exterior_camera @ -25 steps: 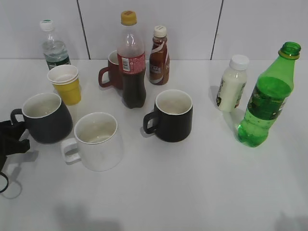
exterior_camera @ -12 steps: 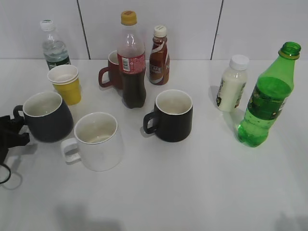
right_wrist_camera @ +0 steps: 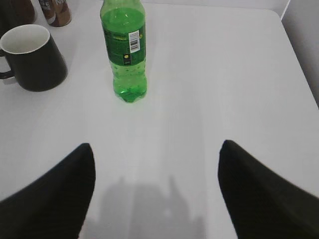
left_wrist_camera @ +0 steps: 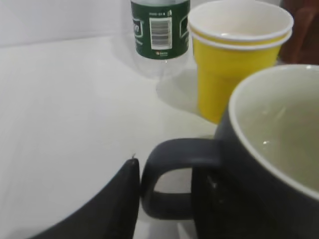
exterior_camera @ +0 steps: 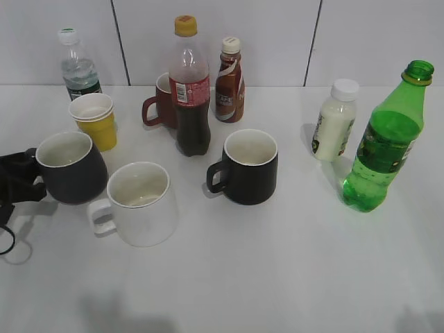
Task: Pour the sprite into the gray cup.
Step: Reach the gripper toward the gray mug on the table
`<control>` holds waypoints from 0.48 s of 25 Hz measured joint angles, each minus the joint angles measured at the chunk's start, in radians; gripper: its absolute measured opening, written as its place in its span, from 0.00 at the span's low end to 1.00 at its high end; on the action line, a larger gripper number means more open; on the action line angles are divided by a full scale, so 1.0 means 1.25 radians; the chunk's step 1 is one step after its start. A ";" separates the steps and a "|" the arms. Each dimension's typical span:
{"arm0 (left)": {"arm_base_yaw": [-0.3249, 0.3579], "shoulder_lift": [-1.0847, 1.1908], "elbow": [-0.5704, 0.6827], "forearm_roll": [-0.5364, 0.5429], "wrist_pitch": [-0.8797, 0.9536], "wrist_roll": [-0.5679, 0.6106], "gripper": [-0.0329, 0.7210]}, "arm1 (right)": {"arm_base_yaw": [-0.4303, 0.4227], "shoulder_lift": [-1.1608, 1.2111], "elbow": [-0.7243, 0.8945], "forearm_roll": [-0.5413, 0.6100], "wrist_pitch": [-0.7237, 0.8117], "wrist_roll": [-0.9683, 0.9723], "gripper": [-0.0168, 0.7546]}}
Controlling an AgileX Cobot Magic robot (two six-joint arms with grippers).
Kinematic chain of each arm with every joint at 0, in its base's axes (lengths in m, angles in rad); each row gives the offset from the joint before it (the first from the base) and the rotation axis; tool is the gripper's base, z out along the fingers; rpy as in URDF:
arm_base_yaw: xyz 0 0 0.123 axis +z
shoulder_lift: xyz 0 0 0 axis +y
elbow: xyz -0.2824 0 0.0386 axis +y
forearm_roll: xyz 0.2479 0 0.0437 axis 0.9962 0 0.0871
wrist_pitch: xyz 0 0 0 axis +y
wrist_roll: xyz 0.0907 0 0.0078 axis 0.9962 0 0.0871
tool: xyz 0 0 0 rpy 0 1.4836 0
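The gray cup stands at the left of the table with its handle pointing left. It fills the right of the left wrist view. My left gripper is at that handle. It is still partly open, not yet shut on the handle. The sprite stands upright and uncapped at the far right. My right gripper is open and empty, well short of the sprite. It is out of the exterior view.
A white mug stands right beside the gray cup. A yellow paper cup and a water bottle are behind it. A glossy black mug, cola bottle, coffee bottle, dark red mug and white milk bottle fill the middle and back.
My left gripper has moved up and to the right onto the gray cup's handle. The cup has shifted slightly to the right. The sprite has not moved.
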 joint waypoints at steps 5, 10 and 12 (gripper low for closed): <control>0.000 0.001 -0.029 0.003 0.005 0.002 0.40 | 0.000 0.000 0.000 0.001 0.000 0.000 0.77; 0.000 0.001 -0.065 0.029 0.038 0.002 0.40 | 0.000 0.000 0.000 0.001 0.000 0.000 0.77; 0.001 0.001 -0.071 0.035 0.049 0.002 0.40 | 0.000 0.000 0.000 0.001 0.000 0.000 0.77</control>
